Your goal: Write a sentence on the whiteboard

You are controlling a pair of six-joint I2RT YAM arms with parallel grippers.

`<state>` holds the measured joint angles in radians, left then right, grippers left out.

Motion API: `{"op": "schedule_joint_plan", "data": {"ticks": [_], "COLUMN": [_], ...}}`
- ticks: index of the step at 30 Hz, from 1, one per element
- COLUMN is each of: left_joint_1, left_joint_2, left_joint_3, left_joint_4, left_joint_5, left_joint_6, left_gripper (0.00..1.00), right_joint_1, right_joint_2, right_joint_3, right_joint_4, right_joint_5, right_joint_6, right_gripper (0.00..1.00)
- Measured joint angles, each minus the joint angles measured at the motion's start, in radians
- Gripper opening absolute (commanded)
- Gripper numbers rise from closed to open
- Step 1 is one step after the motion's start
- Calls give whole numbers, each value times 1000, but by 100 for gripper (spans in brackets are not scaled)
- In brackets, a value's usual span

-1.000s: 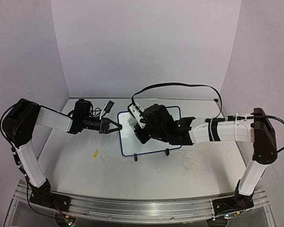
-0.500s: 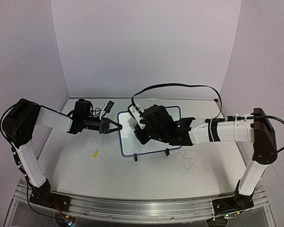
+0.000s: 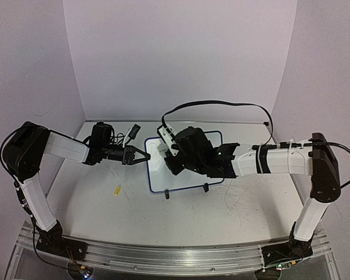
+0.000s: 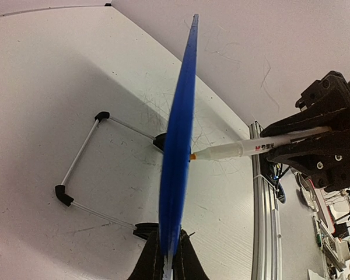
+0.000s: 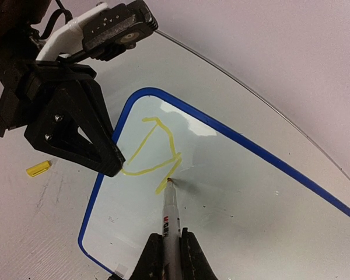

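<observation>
White shells and black joints on the left arm [image 3: 64,148] and right arm [image 3: 280,161]; a black cable [image 3: 221,104] looping; the left gripper [image 3: 147,156] is black, triangular.

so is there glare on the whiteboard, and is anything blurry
Right wrist: a pale glare patch on the whiteboard beside the yellow writing, and a soft shadow by the marker tip. Left wrist: the board's blue edge blurs near the lens. Top external: evenly lit.

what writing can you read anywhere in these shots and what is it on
"D": one rough yellow letter, unfinished, on the whiteboard
Red print on the marker barrel: too blurred to read in either wrist view
Nothing else legible.
</observation>
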<state>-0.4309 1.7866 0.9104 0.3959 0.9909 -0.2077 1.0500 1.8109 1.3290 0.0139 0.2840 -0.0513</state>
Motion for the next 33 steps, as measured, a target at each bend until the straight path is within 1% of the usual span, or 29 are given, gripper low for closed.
{"op": "schedule_joint_plan", "data": {"ticks": [24,27,31,33], "left_joint_1": [0,0,0,0], "left_joint_2": [0,0,0,0], "left_joint_3": [0,0,0,0], "left_joint_4": [-3,-2,-2,-3], "left_joint_5": [-6,-3,0,0], "left_joint_6": [-1,1,2,2], "left_gripper": [0,0,0,0], "right_joint_1": [0,-5,-23,-33], "right_joint_2": [-3,-31,-117,-150], "right_joint_3": [2,-32,-120,-139], "right_joint_4": [20,33,47,46], "right_joint_5": [74,85,74,63], "right_joint_6": [42,54,58,60], "right_gripper": [0,0,0,0]}}
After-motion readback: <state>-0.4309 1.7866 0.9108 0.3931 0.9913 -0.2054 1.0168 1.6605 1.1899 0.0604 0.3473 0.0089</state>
